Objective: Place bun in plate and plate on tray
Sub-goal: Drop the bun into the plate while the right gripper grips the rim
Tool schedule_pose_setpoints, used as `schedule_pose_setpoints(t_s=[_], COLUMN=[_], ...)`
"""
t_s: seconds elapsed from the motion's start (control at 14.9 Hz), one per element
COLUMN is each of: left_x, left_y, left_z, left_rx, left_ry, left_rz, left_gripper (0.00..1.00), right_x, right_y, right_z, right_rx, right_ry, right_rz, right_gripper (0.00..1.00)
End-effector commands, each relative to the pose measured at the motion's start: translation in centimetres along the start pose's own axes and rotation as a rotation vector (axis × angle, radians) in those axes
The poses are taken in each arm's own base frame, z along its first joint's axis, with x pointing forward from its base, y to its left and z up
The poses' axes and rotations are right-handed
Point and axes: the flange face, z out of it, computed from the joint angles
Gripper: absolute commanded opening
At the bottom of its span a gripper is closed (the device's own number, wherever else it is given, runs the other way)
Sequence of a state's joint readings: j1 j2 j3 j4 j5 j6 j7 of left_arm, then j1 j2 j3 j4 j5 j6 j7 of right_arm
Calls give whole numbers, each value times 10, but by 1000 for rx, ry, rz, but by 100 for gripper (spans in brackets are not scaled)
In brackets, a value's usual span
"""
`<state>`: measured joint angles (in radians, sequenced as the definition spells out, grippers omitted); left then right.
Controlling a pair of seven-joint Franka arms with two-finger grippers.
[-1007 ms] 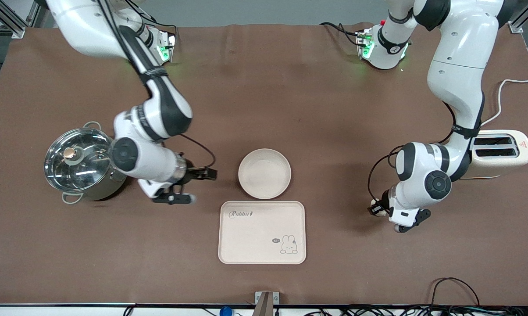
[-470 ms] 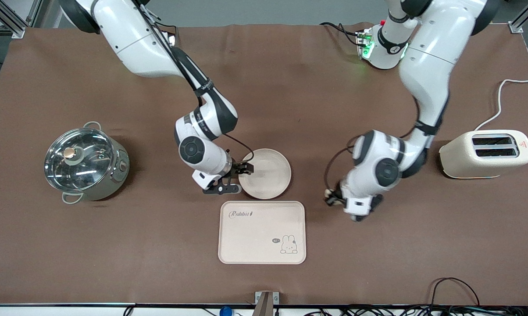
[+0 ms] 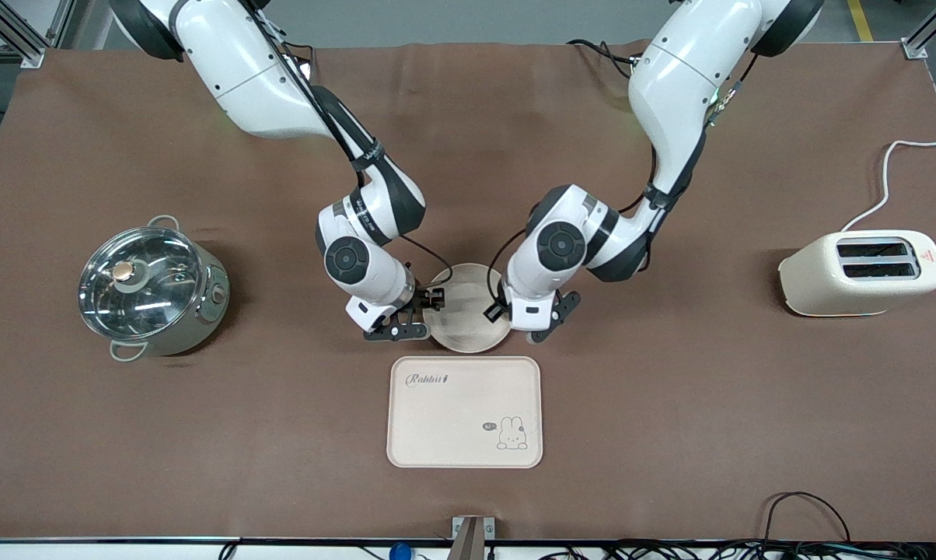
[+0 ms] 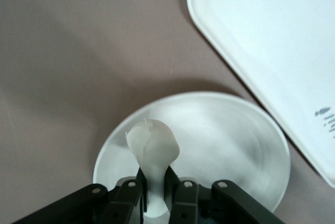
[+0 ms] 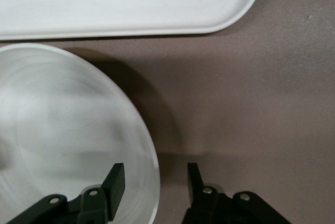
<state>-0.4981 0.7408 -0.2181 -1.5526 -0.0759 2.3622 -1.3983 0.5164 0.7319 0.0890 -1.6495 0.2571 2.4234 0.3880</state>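
Observation:
The round cream plate [image 3: 465,320] lies on the brown table, just farther from the front camera than the rabbit-printed tray [image 3: 452,420]. My left gripper [image 3: 496,311] is over the plate's edge toward the left arm's end; in the left wrist view it [image 4: 156,176] is shut on the small white bun [image 4: 153,143], held above the plate [image 4: 235,150]. The bun is hidden in the front view. My right gripper [image 3: 432,302] is at the plate's other edge; in the right wrist view it [image 5: 155,182] is open, with one finger over the plate [image 5: 63,130] and one outside the rim.
A steel pot with a glass lid [image 3: 149,288] stands toward the right arm's end. A cream toaster [image 3: 864,272] with a white cable stands toward the left arm's end. The tray's corner shows in both wrist views, left [image 4: 272,35] and right [image 5: 131,4].
Both arms swung in to the plate: the left from beside the toaster, the right from beside the pot, now straddling the plate's rim. Plate and tray have not moved.

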Motion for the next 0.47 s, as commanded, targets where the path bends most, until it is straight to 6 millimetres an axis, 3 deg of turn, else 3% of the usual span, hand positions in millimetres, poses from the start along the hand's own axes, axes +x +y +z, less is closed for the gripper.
schedule_pose_setpoints(t_s=[0.0,0.13,0.27,0.34,0.4], left_x=[-35,-36,-43,-49,-48], left_y=[2,-2,-2,0,1], left_z=[20,33,43,43,43], left_rx=[19,36,28,-1,-11], left_ry=[-9,-11,-9,-10,-11], left_rz=[-7,-12,1,5,-1], left_gripper=[7,12,20,30,51], right_x=[-3,-3,-3,-3,-3], right_y=[3,3,3,3,3], right_z=[5,5,6,5,4], right_rx=[14,14,14,14,14], right_ry=[7,7,9,11,11], right_rz=[19,18,15,14,12], right_gripper=[22,7,2,1,0])
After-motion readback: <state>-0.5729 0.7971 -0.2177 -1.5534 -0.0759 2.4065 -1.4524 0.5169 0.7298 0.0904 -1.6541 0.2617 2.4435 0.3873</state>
